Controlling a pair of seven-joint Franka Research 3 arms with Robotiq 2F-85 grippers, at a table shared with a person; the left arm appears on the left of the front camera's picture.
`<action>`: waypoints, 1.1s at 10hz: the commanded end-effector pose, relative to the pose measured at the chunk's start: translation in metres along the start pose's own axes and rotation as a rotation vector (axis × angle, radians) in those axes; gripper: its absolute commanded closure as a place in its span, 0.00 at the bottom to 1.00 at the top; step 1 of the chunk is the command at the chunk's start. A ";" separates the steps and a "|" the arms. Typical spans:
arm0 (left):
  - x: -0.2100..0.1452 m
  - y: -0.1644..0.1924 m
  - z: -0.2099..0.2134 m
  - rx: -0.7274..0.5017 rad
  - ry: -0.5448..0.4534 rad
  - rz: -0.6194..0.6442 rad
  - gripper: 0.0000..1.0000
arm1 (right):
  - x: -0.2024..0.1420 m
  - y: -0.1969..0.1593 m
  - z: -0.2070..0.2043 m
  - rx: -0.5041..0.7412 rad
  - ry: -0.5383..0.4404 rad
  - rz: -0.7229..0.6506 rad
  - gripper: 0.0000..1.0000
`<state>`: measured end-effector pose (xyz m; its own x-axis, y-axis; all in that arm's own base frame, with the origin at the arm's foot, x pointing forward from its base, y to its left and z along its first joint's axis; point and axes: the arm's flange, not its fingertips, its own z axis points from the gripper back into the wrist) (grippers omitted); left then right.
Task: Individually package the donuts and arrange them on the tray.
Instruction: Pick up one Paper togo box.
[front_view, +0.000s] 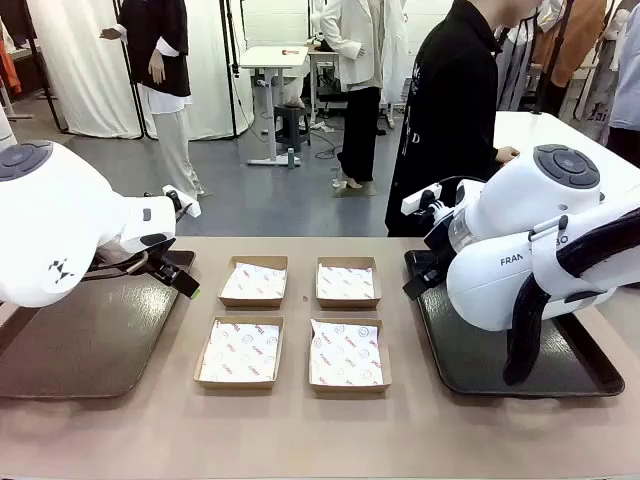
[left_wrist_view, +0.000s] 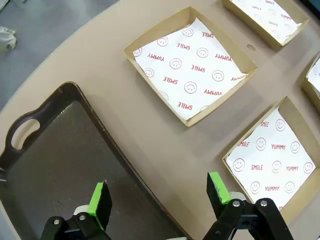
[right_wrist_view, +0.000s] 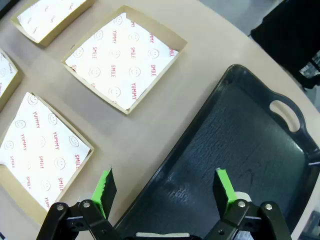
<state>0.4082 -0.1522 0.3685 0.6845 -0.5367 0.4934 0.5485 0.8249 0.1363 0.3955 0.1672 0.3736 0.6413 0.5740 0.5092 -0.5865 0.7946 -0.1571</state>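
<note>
- Four paper-lined boxes (front_view: 239, 352) sit two by two mid-worktop (front_view: 300, 430), with bare gaps between; left tray (front_view: 90, 340) and right tray (front_view: 470, 365) flank them
- left end effector (left_wrist_view: 159, 192) hovers over its tray's rim, jaws wide, empty; right end effector (right_wrist_view: 164, 184) likewise
- right arm hides part of right tray in front view

Tan boxes (front_view: 253, 281) hold white paper (left_wrist_view: 190, 70) printed with red smileys; trays (front_view: 90, 340) dark, claw pads (left_wrist_view: 100, 198) green.

A robotics lab: white backdrop curtains (front_view: 85, 70), a height-adjustable desk (front_view: 273, 56), bare grey floor (front_view: 260, 200).
</note>
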 end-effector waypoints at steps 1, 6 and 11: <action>0.000 0.000 0.000 0.000 0.000 0.000 0.00 | 0.000 0.000 0.000 0.000 0.000 0.000 0.00; 0.000 0.000 0.000 0.000 0.000 0.000 0.00 | 0.000 0.000 0.000 0.000 0.000 0.000 0.00; 0.000 0.000 0.000 0.000 0.000 0.000 0.00 | 0.000 0.000 0.000 0.000 0.000 0.000 0.00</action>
<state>0.4080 -0.1527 0.3685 0.6843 -0.5369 0.4935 0.5490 0.8247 0.1361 0.3955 0.1672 0.3736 0.6411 0.5743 0.5091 -0.5866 0.7944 -0.1574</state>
